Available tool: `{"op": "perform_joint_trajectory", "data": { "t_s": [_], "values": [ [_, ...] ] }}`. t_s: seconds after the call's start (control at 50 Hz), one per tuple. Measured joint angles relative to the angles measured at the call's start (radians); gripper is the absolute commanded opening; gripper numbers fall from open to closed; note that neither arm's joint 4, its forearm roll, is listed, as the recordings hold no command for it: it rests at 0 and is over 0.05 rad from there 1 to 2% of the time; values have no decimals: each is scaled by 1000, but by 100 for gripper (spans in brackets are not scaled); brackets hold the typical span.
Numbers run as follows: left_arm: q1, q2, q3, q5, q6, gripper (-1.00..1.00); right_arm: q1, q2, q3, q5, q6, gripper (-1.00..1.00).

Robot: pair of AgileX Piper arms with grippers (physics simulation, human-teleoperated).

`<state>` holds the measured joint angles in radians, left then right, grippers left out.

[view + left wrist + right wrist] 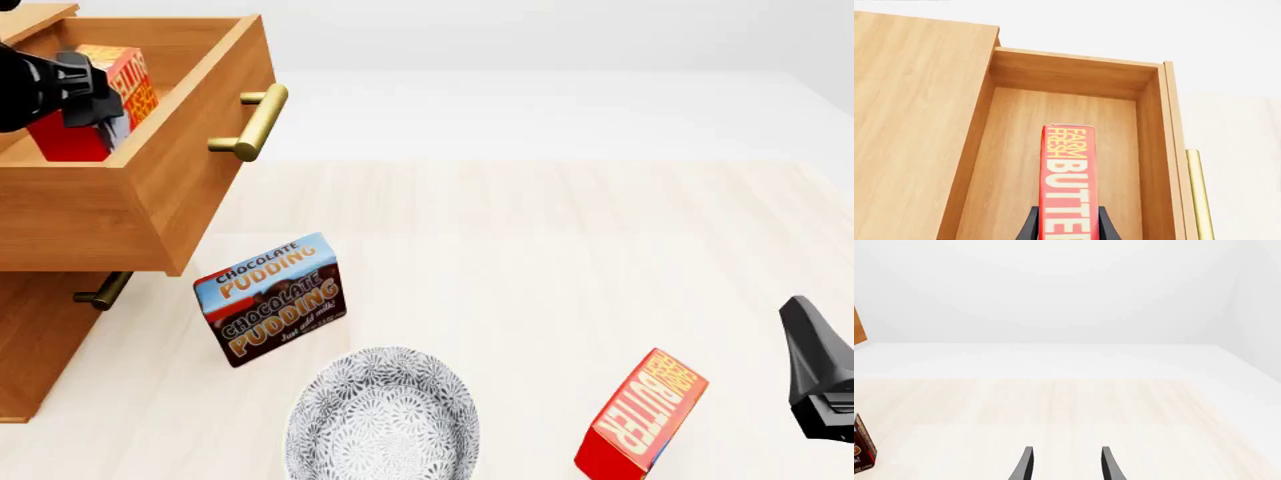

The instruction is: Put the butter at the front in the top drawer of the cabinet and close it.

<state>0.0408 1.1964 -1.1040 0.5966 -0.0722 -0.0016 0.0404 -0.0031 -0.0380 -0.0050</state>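
1. Left wrist view: my left claw is clamped on the small red butter carton with orange-yellow lettering, black fingers on both narrow sides. The carton sits over the open honey-brown wooden top drawer, roughly mid-width. I judge it's inside the drawer's outline but not released; can't tell if it's touching the drawer floor. Bare floor ahead up to the far wall, w/ room either side between carton and side walls. The brass bar handle shows past the drawer front.

2. Front view: the top drawer is pulled well out of the honey-brown two-drawer cabinet, w/ the left claw and butter carton down among its walls. So: drawer opened, butter carried in; left to do, as I see it: let go, lift clear of the rim, push the drawer shut. The brown-and-blue Chocolate Pudding box stands tilted on the pale wood worktop, just below the drawer front, near the lower drawer's handle. I judge it's under the drawer's path, not in it. The patterned grey-white bowl and a second red butter carton sit nearer me, well apart from the cabinet. Worktop beyond the handle is bare, so approach to the drawer front looks free.

3. Right wrist view: right claw holds nothing, fingers parted at a moderate gap, over bare worktop; only a sliver of the pudding box at the frame edge.
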Motion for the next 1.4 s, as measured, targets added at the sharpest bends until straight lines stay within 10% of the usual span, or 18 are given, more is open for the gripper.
{"op": "perform_joint_trajectory", "data": {
  "t_s": [0.12,0.14,1.4],
  "values": [
    [-1,-5,8,-10,-2,-100,0,0,0,0,0,100],
    [-1,-6,9,-11,-3,100,0,0,0,0,0,100],
    [-41,-185,-63,177,57,100,0,0,0,0,0,100]
  ]
}}
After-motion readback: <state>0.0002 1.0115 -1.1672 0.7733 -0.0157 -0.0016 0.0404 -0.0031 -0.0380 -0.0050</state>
